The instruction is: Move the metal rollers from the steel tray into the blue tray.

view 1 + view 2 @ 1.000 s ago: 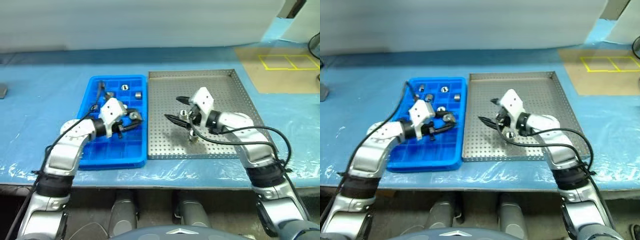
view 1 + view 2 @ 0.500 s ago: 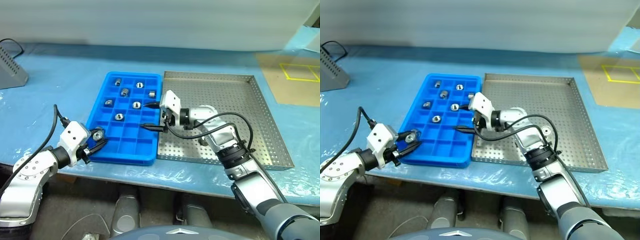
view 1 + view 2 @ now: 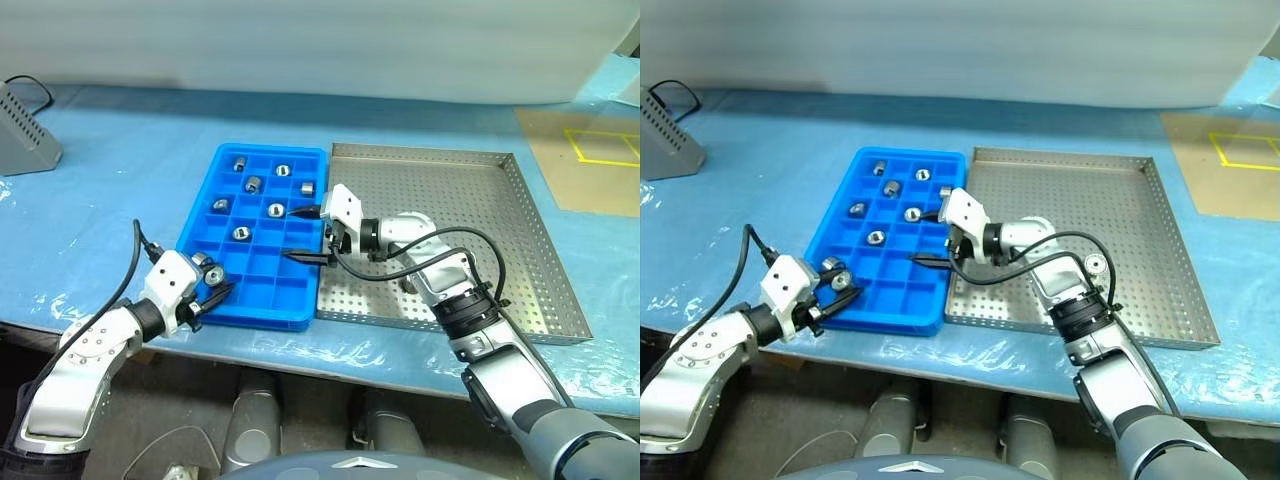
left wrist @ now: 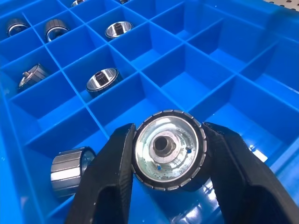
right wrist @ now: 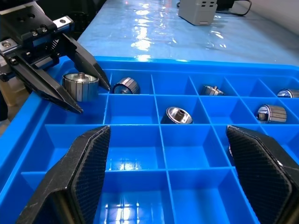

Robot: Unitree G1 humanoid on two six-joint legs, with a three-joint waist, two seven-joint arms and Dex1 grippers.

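A roller (image 4: 168,149) sits pinched between the 2 black fingers of the left claw (image 3: 212,291), end face towards the wrist camera, its central hole and ribbed edge plain to see — the claw is closed onto it, and it hangs over the near-left corner of the blue tray (image 3: 262,300). Just beside it, in the left wrist view, another roller (image 4: 70,171) lies on its side in a left-edge compartment, one up from the corner. Further up the blue tray, 7 more rollers rest in separate compartments towards the far end; one (image 3: 239,233) sits alone in the fourth row from the far end, with empty cells all around the near half.

Over to the right claw (image 3: 305,235) — spread wide, nothing between its fingers, reaching across the blue tray's right-hand edge with the fingers pointing towards the robot's left. Its wrist view looks along the grid and catches the left claw with its roller at the far corner.

The steel tray (image 3: 500,200) lies touching the blue tray's right side, its perforated floor largely bare. 1 roller (image 3: 1095,264) shows by the right forearm in the right eye view; the arm hides part of that floor, so I cannot tell if more lie beneath.

Both trays rest on the bench (image 3: 110,200), covered in blue sheeting. A grey box (image 3: 22,130) with a cable stands at the far left.
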